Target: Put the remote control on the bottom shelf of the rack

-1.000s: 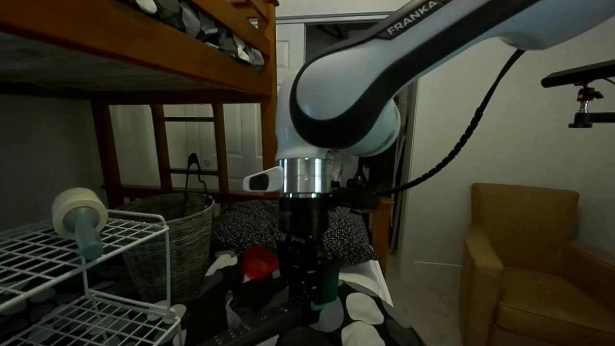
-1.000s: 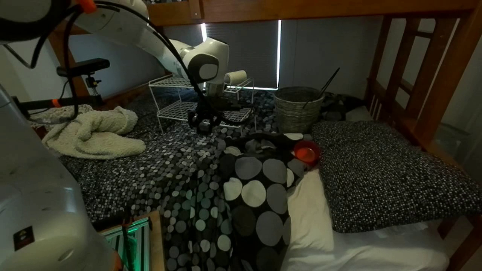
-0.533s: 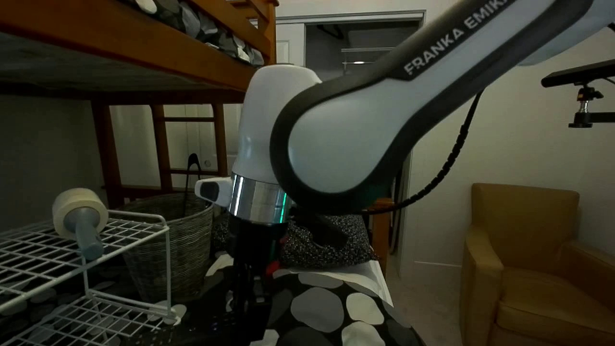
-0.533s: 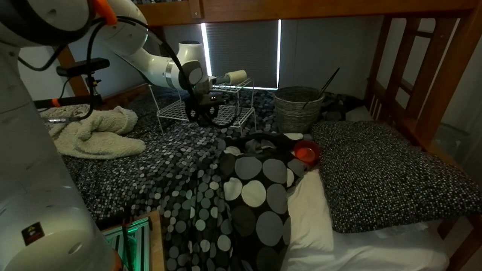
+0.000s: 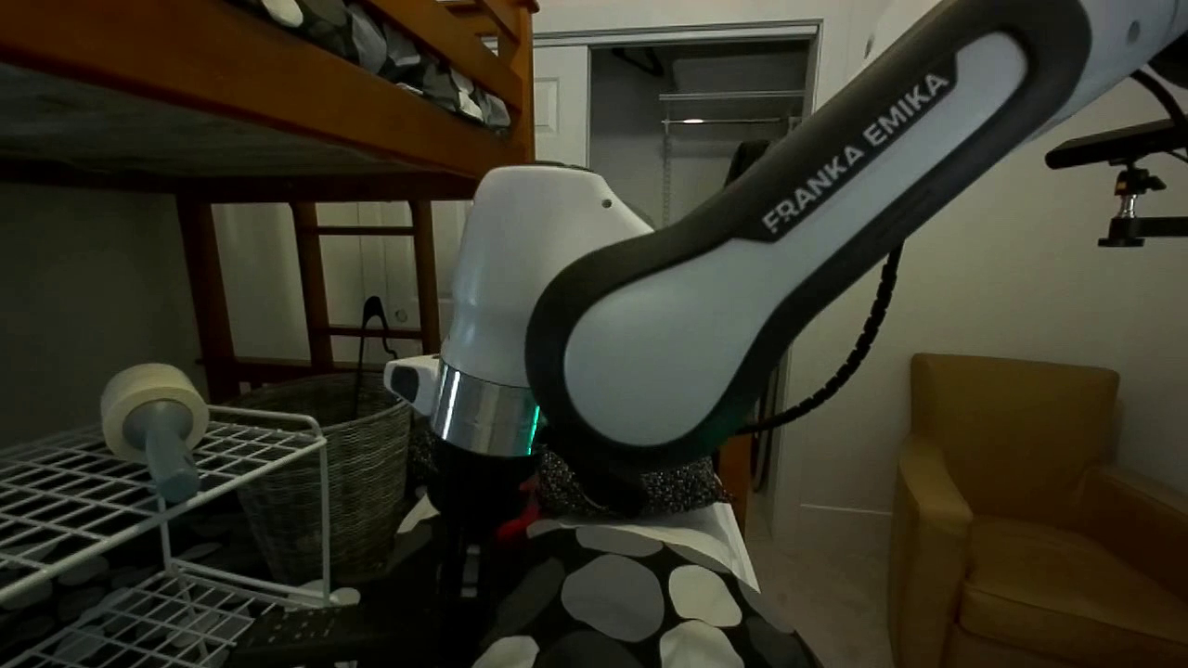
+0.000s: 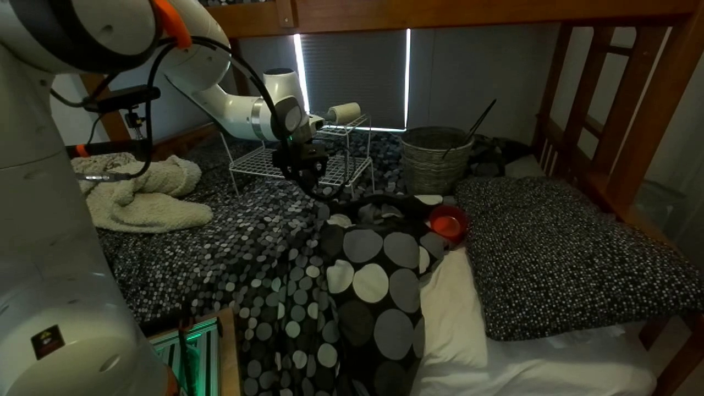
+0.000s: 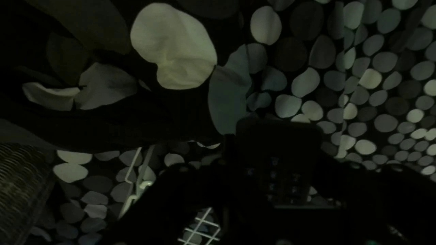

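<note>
My gripper (image 6: 302, 170) is clamped across the remote (image 5: 311, 631), a flat dark slab with small buttons. Near the gripper is the bottom shelf (image 5: 158, 617), a grid of thin white wire; I can't tell whether the remote touches it. A round woven basket (image 6: 432, 165) stands farther off.

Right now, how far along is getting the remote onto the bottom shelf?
The pickup looks done: the wrist view shows the black rectangular remote control gripped in the black pincer. In hand is the placing: in an exterior view, the remote's buttoned end overlaps the white wire-grid bottom shelf, contact unclear. Left, probably: setting it there and opening the pincer, closed on it.
</note>
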